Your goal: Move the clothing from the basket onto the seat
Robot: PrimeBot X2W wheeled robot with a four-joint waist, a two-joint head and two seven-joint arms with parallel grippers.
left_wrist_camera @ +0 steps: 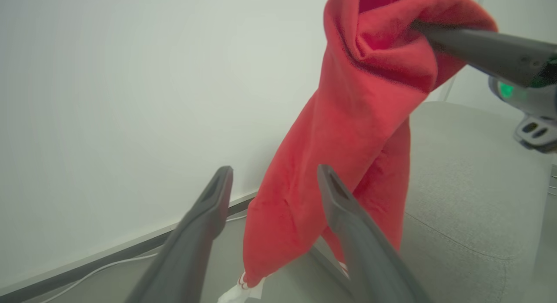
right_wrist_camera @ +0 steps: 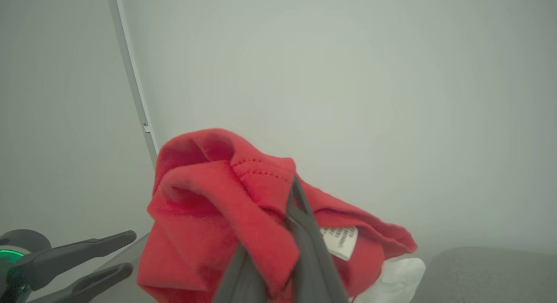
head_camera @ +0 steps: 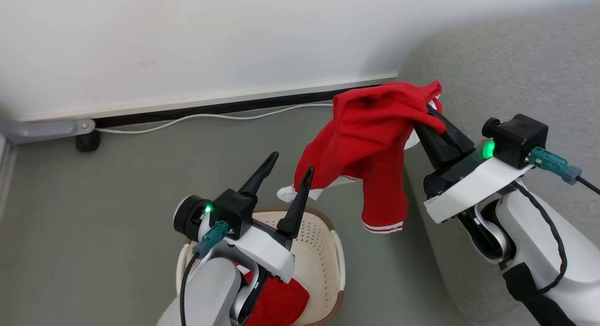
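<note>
A red garment of the clothing (head_camera: 370, 138) with white-striped cuffs hangs in the air over the floor, beside the grey seat (head_camera: 515, 73). My right gripper (head_camera: 431, 108) is shut on its top fold, and the right wrist view shows the cloth (right_wrist_camera: 209, 207) bunched over the right gripper (right_wrist_camera: 292, 194). My left gripper (head_camera: 290, 164) stands open above the cream basket (head_camera: 323, 218), just left of the hanging garment and apart from it. More red clothing (head_camera: 279, 302) lies in the basket, partly hidden by my left arm. In the left wrist view the garment (left_wrist_camera: 348, 133) hangs just beyond the left gripper (left_wrist_camera: 274, 172).
A white wall with a dark skirting strip and a white cable (head_camera: 211, 116) runs along the far floor edge. A grey metal leg with a black caster (head_camera: 88, 141) stands at the far left. Grey floor lies between the basket and the seat.
</note>
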